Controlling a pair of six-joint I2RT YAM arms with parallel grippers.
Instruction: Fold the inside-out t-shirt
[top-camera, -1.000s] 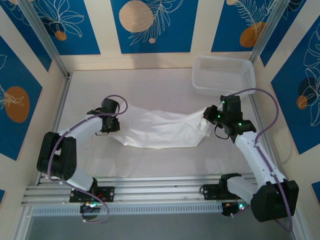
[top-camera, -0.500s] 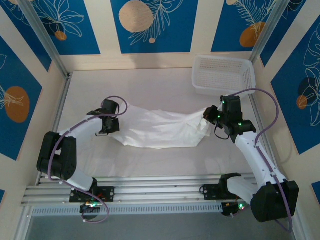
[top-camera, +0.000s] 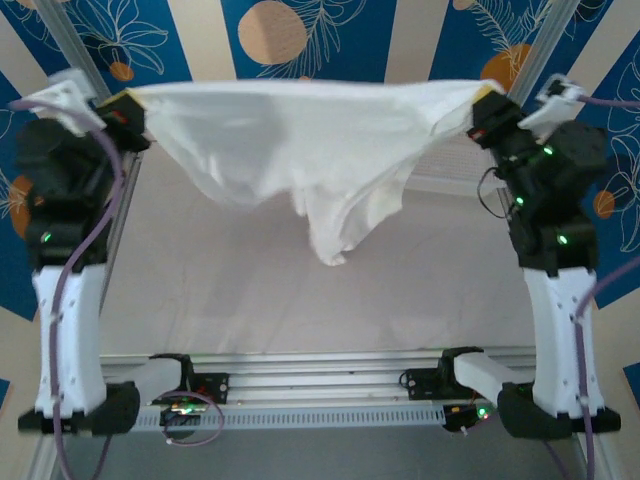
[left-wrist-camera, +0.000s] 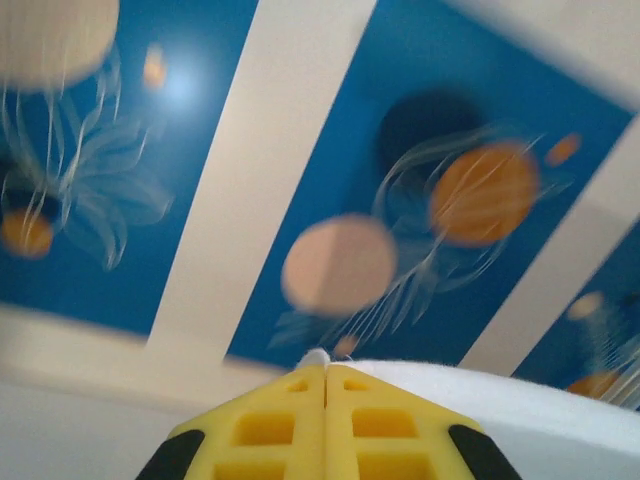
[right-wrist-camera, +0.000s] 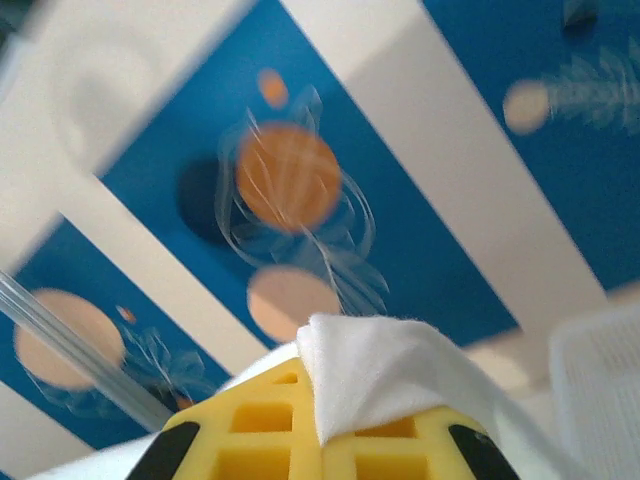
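The t-shirt (top-camera: 290, 140) hung high above the table (top-camera: 230, 300), stretched between two raised arms, its middle sagging in a loose fold. The left gripper (top-camera: 126, 104) was pinched tight on one top corner. The right gripper (top-camera: 489, 104) was clamped on the other, with cloth bunched over its yellow fingers (right-wrist-camera: 200, 440). The thin, light fabric looked limp and likely to drape and crease wherever unsupported. Corners and seamed edges seemed the surest places to grip for laying it flat.

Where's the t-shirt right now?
In the top view the t-shirt hangs stretched between the left gripper at upper left and the right gripper at upper right, its middle sagging above the table.
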